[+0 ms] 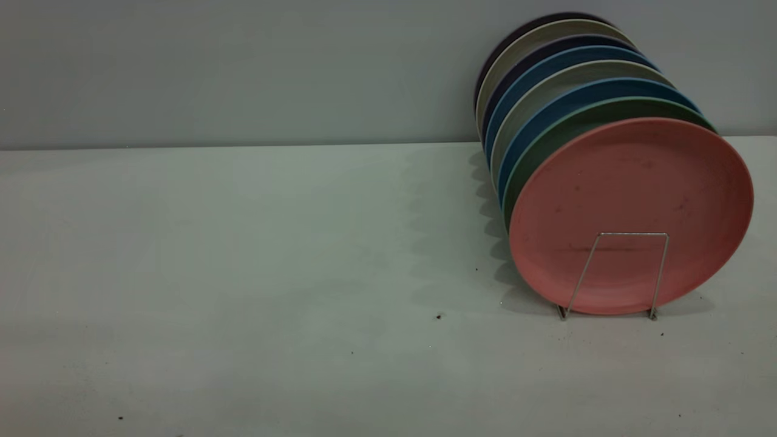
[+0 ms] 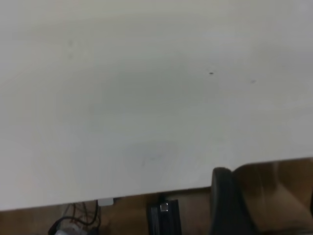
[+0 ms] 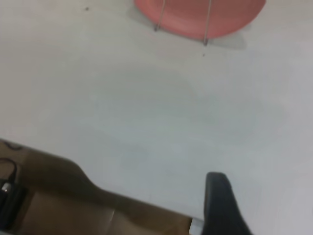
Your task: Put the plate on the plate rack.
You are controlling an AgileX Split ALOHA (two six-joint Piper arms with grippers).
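- Here, exterior view: the round salmon-pink matte plastic plate (image 1: 631, 206) stands on edge at the front of the thin silver wire plate rack (image 1: 625, 273), behind its front loop, at the right of the pale grey table (image 1: 243, 273). A green plate (image 1: 546, 142) and a row of blue and grey plates (image 1: 546, 79) stand close behind it. Neither arm appears. Judged from this, the placing is done and no carrying step remains; the next move calls only for both arms to keep clear.
- Left wrist view: bare table surface, its near edge (image 2: 146, 188) with cables below. One dark finger (image 2: 227, 205) of the left gripper shows; whether the fingers are apart or together cannot be told.
- Right wrist view: the plate (image 3: 195, 14) and rack wires (image 3: 206, 24) lie well apart from the right gripper, whose single visible finger (image 3: 222, 205) sits near the table's edge (image 3: 122, 196); its opening cannot be told. Open table lies between.
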